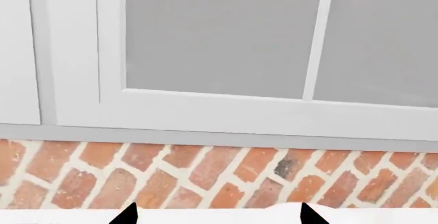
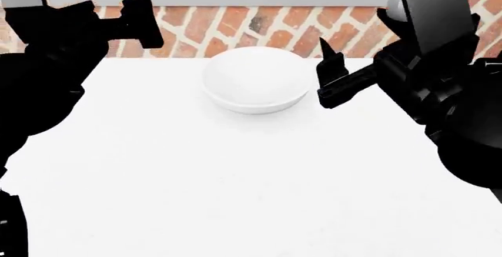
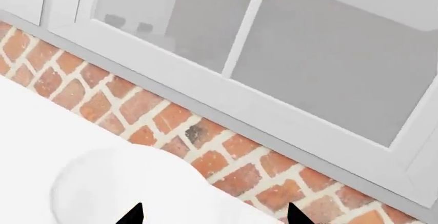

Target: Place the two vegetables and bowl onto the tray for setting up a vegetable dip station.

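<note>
Sitting at about 12 o'clock on the white counter [image 2: 235, 180] in the head view, the bowl [image 2: 255, 79] is upright, round and plain white, close to the far edge where the counter meets the brick wall [image 2: 259, 27]. Nothing shows inside it. No cucumber, carrot or tray appears in any view.

The right gripper [image 2: 328, 72] hangs at the bowl's 3 o'clock, just beside its rim and apart from it. Its two dark fingers are spread with a clear gap between them, and nothing is held. In the right wrist view the two fingertips [image 3: 135, 215] show as black points set well apart, with the bowl [image 3: 130, 188] lying below and between them, untouched, and the brick wall [image 3: 205, 137] and a white-framed window [image 3: 301, 55] beyond.

The left gripper [image 2: 141, 22] is at the bowl's 10 o'clock, raised against the brick and well apart from the bowl. From the head view its jaws look like one dark block, so that picture does not settle their spread. The left wrist view does: two black fingertips [image 1: 126, 215] stand wide apart with nothing between them, facing brick [image 1: 205, 178] and a window frame [image 1: 226, 111], a strip of white counter [image 1: 219, 217] along the edge by the tips.
</note>
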`<state>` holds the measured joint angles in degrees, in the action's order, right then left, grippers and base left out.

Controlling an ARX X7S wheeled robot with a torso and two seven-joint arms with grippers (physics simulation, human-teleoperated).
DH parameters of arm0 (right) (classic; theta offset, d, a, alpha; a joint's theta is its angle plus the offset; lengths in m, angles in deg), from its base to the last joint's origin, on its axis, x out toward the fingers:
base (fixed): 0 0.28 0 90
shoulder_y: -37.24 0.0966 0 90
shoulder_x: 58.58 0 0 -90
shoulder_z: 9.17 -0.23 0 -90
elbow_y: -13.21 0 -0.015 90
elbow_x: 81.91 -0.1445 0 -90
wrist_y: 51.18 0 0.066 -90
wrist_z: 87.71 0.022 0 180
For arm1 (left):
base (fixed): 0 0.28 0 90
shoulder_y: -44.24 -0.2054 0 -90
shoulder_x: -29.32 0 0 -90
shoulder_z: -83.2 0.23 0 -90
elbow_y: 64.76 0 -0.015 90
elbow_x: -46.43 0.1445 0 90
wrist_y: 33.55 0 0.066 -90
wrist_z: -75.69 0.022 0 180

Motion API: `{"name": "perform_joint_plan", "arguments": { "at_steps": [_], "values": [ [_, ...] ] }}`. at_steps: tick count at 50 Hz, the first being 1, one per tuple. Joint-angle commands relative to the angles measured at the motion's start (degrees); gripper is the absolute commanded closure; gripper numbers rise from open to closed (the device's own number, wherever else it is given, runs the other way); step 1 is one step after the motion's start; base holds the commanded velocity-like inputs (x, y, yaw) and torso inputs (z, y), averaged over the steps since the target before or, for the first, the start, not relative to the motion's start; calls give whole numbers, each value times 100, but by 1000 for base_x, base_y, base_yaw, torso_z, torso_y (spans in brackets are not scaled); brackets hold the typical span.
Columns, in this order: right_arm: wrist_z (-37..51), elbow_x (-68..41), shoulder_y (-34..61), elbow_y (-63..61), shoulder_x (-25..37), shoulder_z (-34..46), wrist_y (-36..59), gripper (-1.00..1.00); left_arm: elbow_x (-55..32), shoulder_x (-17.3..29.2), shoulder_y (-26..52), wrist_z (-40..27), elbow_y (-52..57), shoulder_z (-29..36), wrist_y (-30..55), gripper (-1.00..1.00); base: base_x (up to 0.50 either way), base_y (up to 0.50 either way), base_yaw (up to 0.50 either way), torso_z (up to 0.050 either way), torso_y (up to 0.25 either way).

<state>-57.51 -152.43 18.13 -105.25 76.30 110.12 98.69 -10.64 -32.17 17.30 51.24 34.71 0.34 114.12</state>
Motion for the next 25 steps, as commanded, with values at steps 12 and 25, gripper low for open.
{"name": "perform_joint_plan", "arguments": {
  "at_steps": [12,25],
  "values": [
    [-1975,866,1592,1250,-135,1446,802,-100,478,18,1004,494,-1415,660,210,-100,152,0,0,0,0],
    [-2017,799,1617,1221,-116,1505,893,-100,538,26,1042,511,-1472,731,169,-100,500,1,0,0,1]
  ]
}}
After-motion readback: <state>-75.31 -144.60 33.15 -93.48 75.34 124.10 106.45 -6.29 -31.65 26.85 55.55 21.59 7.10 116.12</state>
